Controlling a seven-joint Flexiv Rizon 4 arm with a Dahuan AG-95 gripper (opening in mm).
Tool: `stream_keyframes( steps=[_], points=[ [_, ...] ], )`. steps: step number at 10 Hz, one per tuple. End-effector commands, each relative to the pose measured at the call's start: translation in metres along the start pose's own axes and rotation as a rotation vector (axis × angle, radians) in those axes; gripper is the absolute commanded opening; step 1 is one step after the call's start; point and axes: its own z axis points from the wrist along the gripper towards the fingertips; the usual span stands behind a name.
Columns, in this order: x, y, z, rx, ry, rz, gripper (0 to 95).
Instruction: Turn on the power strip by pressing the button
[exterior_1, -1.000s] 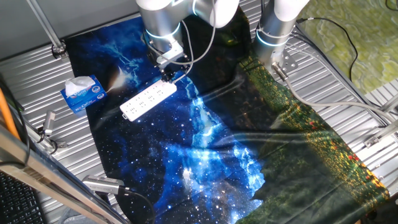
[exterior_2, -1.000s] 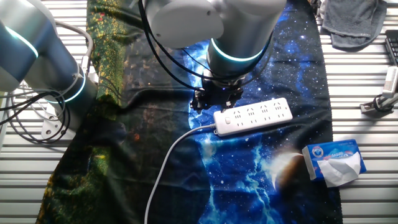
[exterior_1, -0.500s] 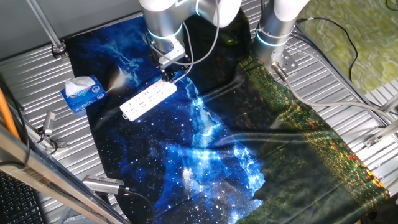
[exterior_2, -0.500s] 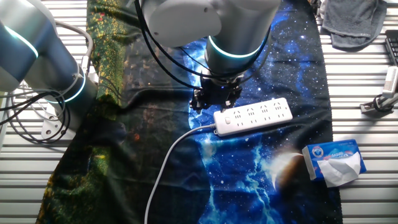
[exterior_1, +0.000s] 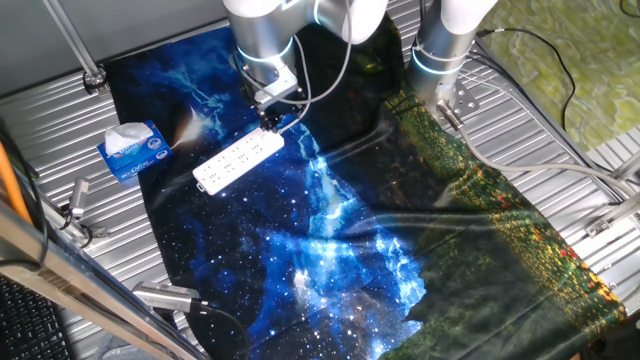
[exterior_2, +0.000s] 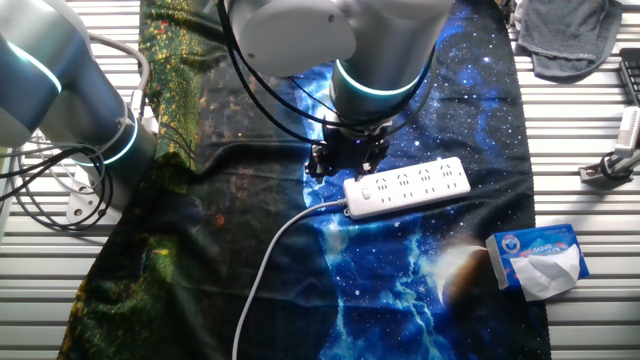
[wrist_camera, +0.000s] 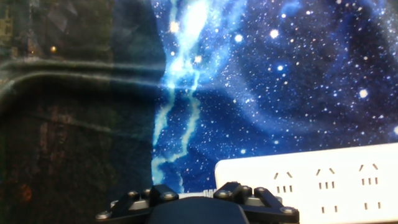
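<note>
The long white power strip (exterior_1: 238, 160) lies on the blue starry cloth (exterior_1: 300, 250), with its white cord (exterior_2: 268, 262) running off one end. It also shows in the other fixed view (exterior_2: 408, 187) and at the lower right of the hand view (wrist_camera: 323, 180). My gripper (exterior_1: 270, 118) hangs just beside and above the strip's cord end, as the other fixed view (exterior_2: 348, 160) also shows. In the hand view only the dark gripper body (wrist_camera: 196, 202) shows at the bottom edge. No gap or contact between the fingertips can be seen. The button cannot be made out.
A blue-and-white tissue box (exterior_1: 132, 150) sits on the metal table left of the strip, and it also shows in the other fixed view (exterior_2: 538, 258). A second arm's base (exterior_1: 445, 50) stands behind. A grey cloth (exterior_2: 570, 35) and metal tools (exterior_1: 75, 205) lie near the edges.
The gripper has held still by the strip's cord end. The power strip has not moved.
</note>
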Motion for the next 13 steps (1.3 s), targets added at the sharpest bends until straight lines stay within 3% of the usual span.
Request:
stream_keyframes(
  steps=[1,6,13],
  points=[
    [0.005,0.000,0.005,0.002,-0.003,-0.001,57.0],
    [0.016,-0.004,0.022,0.005,-0.028,0.004,57.0],
    [0.015,-0.011,0.031,0.012,-0.033,0.006,57.0]
  ],
)
